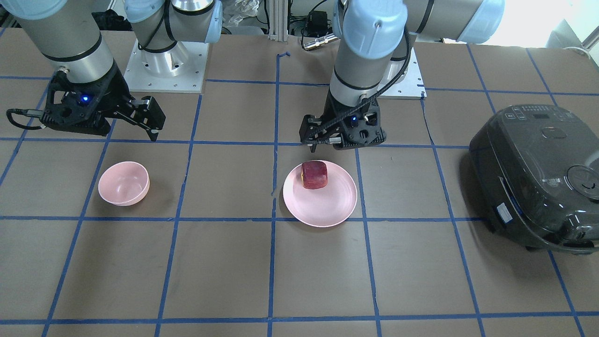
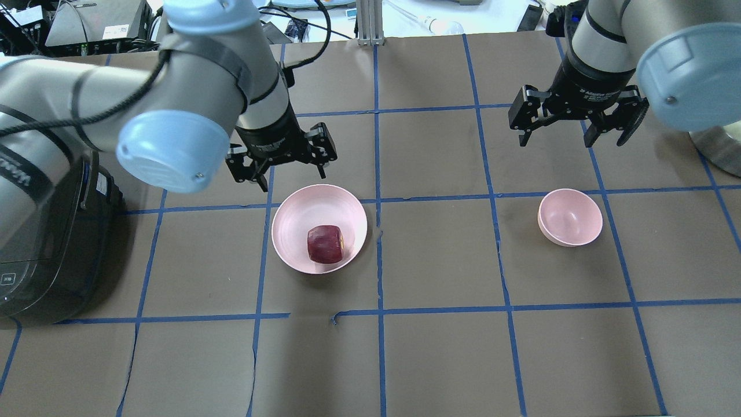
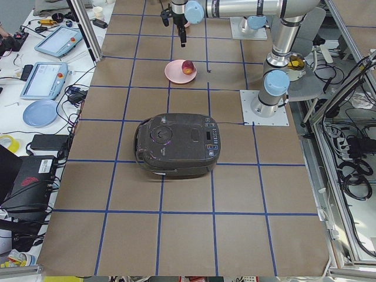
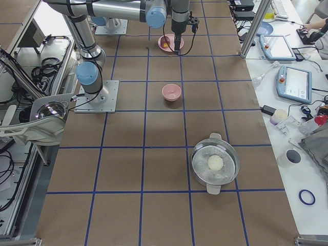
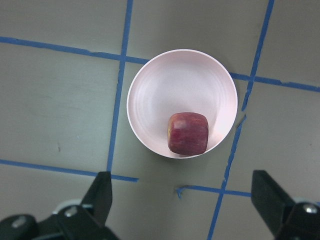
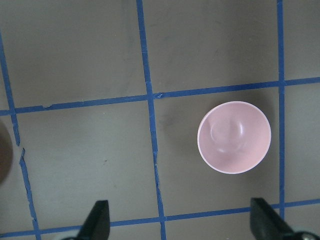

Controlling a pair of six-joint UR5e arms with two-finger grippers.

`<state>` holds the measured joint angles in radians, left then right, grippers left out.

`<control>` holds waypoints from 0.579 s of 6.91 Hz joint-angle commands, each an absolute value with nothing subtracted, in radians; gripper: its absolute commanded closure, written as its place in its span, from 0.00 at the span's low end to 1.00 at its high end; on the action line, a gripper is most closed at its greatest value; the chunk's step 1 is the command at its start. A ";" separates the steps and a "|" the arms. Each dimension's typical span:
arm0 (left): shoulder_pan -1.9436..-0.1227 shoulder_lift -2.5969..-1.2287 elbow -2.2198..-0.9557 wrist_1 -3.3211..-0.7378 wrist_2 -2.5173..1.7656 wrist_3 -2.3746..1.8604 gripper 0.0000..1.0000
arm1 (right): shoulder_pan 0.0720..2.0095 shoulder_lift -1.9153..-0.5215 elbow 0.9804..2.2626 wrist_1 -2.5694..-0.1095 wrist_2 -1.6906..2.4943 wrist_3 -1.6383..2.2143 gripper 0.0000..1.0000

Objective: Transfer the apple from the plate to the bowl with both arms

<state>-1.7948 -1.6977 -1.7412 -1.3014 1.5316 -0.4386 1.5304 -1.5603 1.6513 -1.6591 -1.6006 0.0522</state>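
Front-facing: the apple (image 1: 314, 174) is sitting on the plate (image 1: 327, 208), nearest the robot's edge of the tabletop (image 1: 234, 281). Overhead: the left tool (image 2: 283, 174) and right tool (image 2: 570, 140) are both hanging released, the bowl (image 2: 570, 217) empty. Left wrist: its fingers (image 5: 101, 194) are still open, high above the apple.

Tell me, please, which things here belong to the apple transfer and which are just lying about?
Job: dark-red blocky apple; wide pale-pink plate; small deep pale-pink bowl; left end effector; right end effector.
Lying about: black rice cooker; silver lidded metal pot.
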 commanded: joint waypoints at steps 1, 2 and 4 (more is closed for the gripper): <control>-1.801 -1.755 -1.856 -1.189 1.523 -0.465 0.00 | 1.529 -1.565 1.649 -1.669 -1.608 0.055 0.00; -1.801 -1.788 -1.883 -1.174 1.523 -0.463 0.00 | 1.528 -1.568 1.646 -1.667 -1.609 0.055 0.00; -1.801 -1.870 -1.893 -1.121 1.438 -0.463 0.00 | 1.528 -1.575 1.646 -1.666 -1.609 0.055 0.00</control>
<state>-1.8009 -1.8213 -1.8850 -1.1416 1.4932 -0.4650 1.5281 -1.5725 1.6465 -1.6656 -1.6088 0.0551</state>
